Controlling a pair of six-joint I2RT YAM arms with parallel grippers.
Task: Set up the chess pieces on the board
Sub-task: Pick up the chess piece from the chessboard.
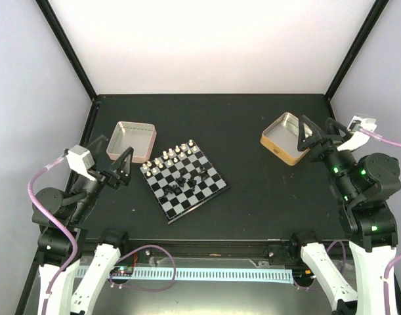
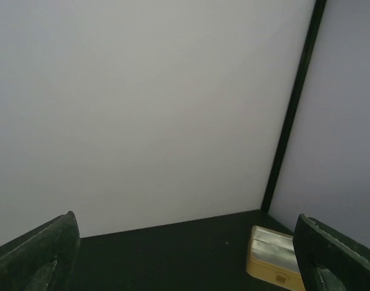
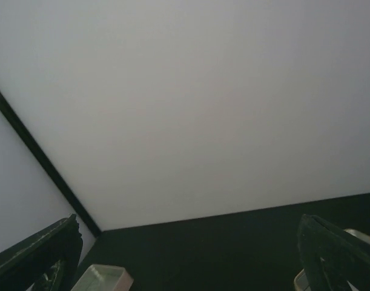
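Chess setup, underway: we are holding left jaws and right jaws wide, empty, off the board (image 1: 187, 200) lying centre-left on the table (image 1: 253, 210), pale chess pieces (image 1: 172, 155) ranked at its far edge, black chess pieces (image 1: 180, 182) huddling mid-board, likely awaiting our next reach and grasp.

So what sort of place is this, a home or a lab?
Most likely a robotics lab test cell: a black table boxed in by white panels on black frame posts, with the left arm and right arm bolted at its near edge.
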